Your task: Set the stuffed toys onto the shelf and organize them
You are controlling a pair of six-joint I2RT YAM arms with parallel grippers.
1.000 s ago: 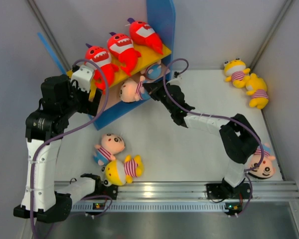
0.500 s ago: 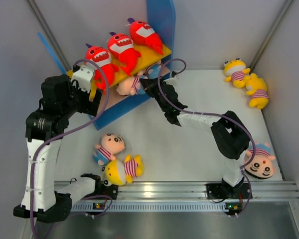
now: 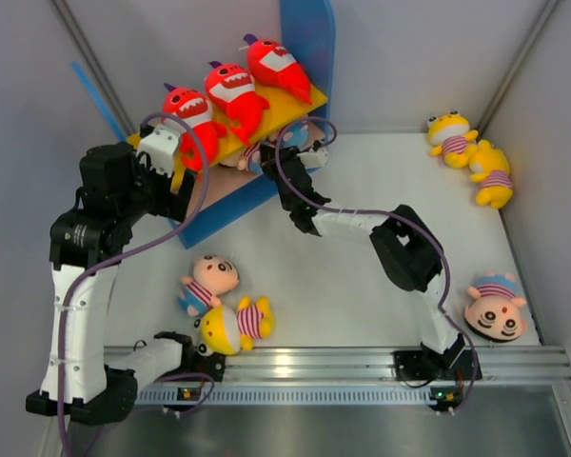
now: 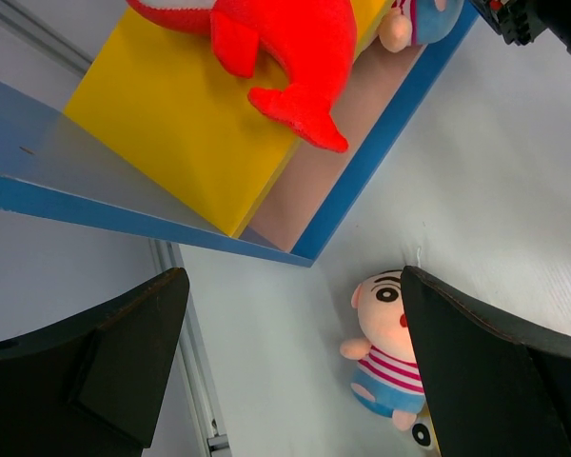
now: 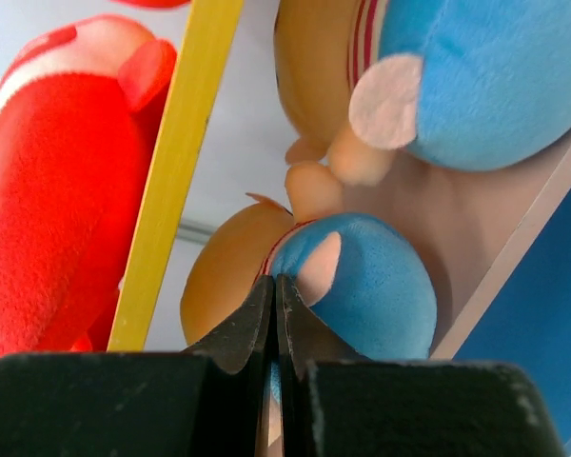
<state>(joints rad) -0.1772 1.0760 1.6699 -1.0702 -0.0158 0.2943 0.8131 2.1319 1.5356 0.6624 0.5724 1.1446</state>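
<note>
The shelf (image 3: pixel 309 33) lies at the back left, with three red sharks (image 3: pixel 233 90) on its yellow top board (image 3: pixel 290 107). My right gripper (image 3: pixel 266 157) reaches under that board. It is shut and empty, pressing against the blue pants of a pink-faced doll (image 5: pixel 371 286) lying on the pinkish lower board (image 5: pixel 457 209). A second pink-faced doll (image 5: pixel 457 76) lies just beyond it, near the blue side panel. My left gripper (image 4: pixel 292 286) is open and empty, hovering by the shelf's left end (image 4: pixel 171 124) above another pink-faced doll (image 4: pixel 390 352).
On the table, a pink-faced doll (image 3: pixel 207 281) and a yellow doll (image 3: pixel 236 322) lie at the front left. Two yellow dolls (image 3: pixel 471 152) lie at the back right. A pink-faced doll (image 3: pixel 495 307) lies at the front right. A metal rail (image 3: pixel 343 364) runs along the near edge.
My right gripper has pushed left and deeper under the yellow board, pushing the doll along the lower board. Its elbow has swung left, uncovering the front-right doll. The left arm has not moved.
</note>
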